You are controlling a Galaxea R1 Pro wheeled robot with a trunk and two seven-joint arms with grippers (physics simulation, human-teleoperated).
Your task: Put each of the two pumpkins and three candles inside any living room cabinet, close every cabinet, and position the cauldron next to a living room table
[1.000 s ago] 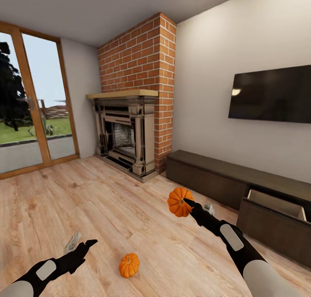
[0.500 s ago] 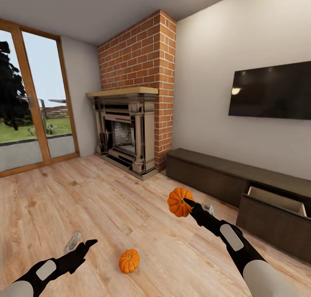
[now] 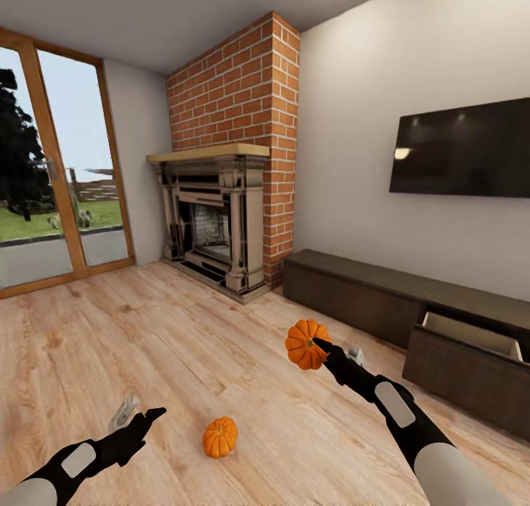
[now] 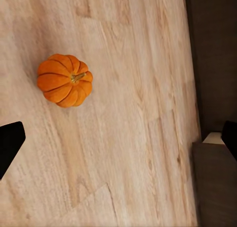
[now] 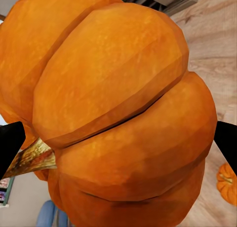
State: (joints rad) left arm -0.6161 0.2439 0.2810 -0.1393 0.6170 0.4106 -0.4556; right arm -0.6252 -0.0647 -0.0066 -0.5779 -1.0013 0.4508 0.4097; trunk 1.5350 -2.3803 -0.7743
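Since 1 second ago the whole head view has tilted slightly: the TV [image 3: 462, 149] and the cabinet [image 3: 412, 329] sit a little higher in the picture, which is camera motion, while both arms keep the same pose. The right gripper [image 3: 318, 348] stays clamped on 1 pumpkin [image 3: 303, 343], held above the floor [image 3: 184, 344] in front of the cabinet; in the right wrist view that pumpkin [image 5: 113, 113] fills the space between the 2 fingertips. The second pumpkin [image 3: 220, 437] lies on the floor, farther from the cabinet than the held one, stem up. The left gripper [image 3: 140, 418] hovers beside it with its fingers spread apart and holding nothing; its wrist view shows this pumpkin [image 4: 64, 79] below. The cabinet's drawer [image 3: 471, 340] nearest the right arm stands open.
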